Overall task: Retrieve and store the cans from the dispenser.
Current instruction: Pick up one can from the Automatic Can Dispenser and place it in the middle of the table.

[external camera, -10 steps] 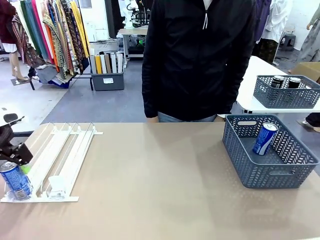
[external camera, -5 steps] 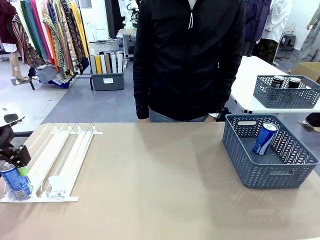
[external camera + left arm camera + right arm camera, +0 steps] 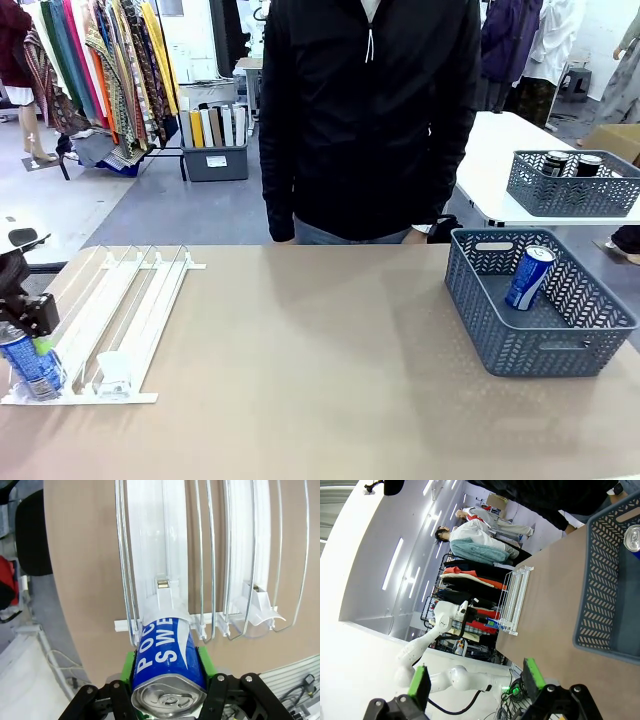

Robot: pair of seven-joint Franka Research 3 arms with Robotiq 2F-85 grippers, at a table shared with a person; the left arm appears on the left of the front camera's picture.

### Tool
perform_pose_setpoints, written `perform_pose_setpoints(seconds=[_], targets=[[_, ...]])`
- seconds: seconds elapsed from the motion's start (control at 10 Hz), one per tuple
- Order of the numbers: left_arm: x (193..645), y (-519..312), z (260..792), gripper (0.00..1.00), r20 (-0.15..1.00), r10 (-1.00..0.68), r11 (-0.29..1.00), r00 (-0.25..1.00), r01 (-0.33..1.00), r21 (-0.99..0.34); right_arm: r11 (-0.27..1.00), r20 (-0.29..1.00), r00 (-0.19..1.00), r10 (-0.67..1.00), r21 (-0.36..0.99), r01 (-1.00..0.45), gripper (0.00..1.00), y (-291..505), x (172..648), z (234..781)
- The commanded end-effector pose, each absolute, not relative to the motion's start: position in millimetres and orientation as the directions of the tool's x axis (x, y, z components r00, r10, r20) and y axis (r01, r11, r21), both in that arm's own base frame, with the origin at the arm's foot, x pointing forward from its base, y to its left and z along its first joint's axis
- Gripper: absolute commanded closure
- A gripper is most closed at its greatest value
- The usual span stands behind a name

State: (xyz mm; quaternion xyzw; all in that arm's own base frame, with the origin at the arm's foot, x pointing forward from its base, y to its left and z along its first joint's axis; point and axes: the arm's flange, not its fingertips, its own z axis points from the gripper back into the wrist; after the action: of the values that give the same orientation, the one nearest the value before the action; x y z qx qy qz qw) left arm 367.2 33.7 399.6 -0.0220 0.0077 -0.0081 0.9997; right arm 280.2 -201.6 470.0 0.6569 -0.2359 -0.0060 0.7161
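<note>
Left wrist view: the left claw (image 3: 167, 680) is clamped on the blue Pocari can (image 3: 167, 655) at the low end of the dispenser (image 3: 165, 545), the can's long axis running along the fingers and lane. The right claw (image 3: 477, 680) hangs wide and empty, nearer the grey basket (image 3: 480, 310) across the worktop (image 3: 320, 380), where another blue can (image 3: 528, 277) leans.

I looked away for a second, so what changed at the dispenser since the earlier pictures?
The left gripper closed on the blue can at the dispenser's low end. The person behind shifted toward picture left. The can itself, the basket and the can in it stayed put.
</note>
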Motion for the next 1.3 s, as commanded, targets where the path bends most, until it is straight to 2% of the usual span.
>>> perform_pose_setpoints(seconds=[0.0, 0.3, 0.5, 0.7, 1.0, 1.2], targets=[[315, 29, 372, 1.00, 0.000, -0.027, 0.999, 1.000, 0.027, -0.041, 0.135, 0.352, 0.880, -0.318, 0.936, -0.326, 0.00, -202, 282, 473], [321, 31, 412, 1.00, 0.043, -0.023, 0.999, 0.999, 0.025, -0.046, 0.135, 0.352, 0.880, -0.318, 0.936, -0.326, 0.00, -202, 282, 473], [318, 32, 472, 1.00, 0.094, -0.026, 0.997, 0.995, 0.032, -0.067, 0.135, 0.352, 0.880, -0.318, 0.936, -0.326, 0.00, -202, 282, 473], [305, 35, 552, 1.00, 0.213, -0.034, 0.997, 0.977, 0.049, -0.065, 0.135, 0.352, 0.880, -0.318, 0.936, -0.326, 0.00, -202, 282, 473], [290, 51, 629, 1.00, 0.348, 0.012, 0.978, 0.937, 0.061, -0.198, 0.135, 0.352, 0.880, -0.318, 0.936, -0.326, 0.00, -202, 282, 473], [285, 68, 639, 1.00, 0.383, 0.093, 0.953, 0.919, 0.030, -0.303, 0.135, 0.352, 0.880, -0.318, 0.936, -0.326, 0.00, -202, 282, 473]])
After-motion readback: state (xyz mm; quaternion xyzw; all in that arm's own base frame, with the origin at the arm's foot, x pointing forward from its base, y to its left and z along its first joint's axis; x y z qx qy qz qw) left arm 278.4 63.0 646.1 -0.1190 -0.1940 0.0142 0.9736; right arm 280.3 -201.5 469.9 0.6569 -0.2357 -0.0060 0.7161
